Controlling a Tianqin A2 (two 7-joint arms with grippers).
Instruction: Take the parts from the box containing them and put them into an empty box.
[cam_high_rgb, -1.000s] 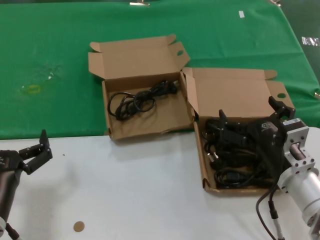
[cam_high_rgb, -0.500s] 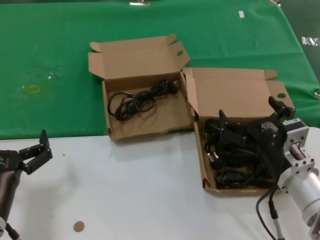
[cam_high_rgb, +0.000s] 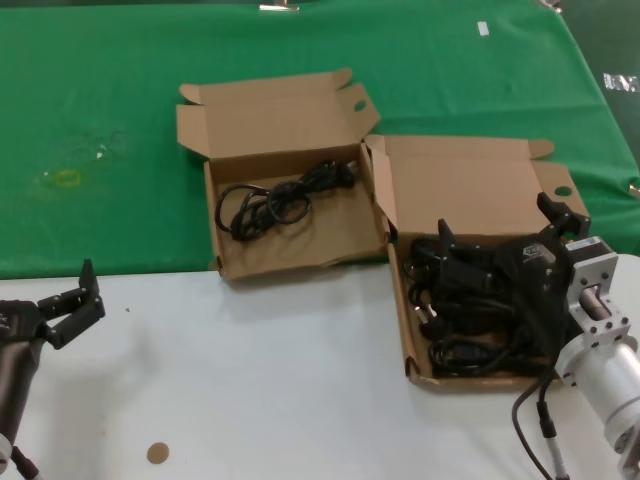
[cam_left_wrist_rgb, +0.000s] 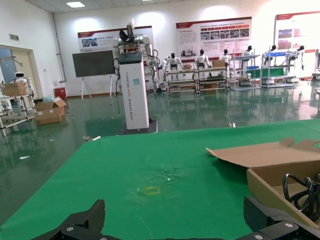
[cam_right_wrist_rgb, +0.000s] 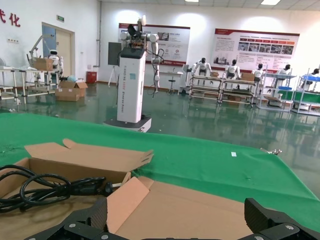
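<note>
While the left gripper (cam_high_rgb: 75, 298) just sits at the lower left of the head view with its fingers spread and nothing in them, the right gripper (cam_high_rgb: 500, 235) is at the right, low over the longer box (cam_high_rgb: 470, 180). Its fingers are wide apart, one near the cords (cam_high_rgb: 465, 315) piled in that box, the other out by the lid, not holding anything. One cord bundle (cam_high_rgb: 280, 197) already lies in the squarer box (cam_high_rgb: 290, 250), upper middle, touching the longer box's side on the green cloth (cam_high_rgb: 100, 120).
</note>
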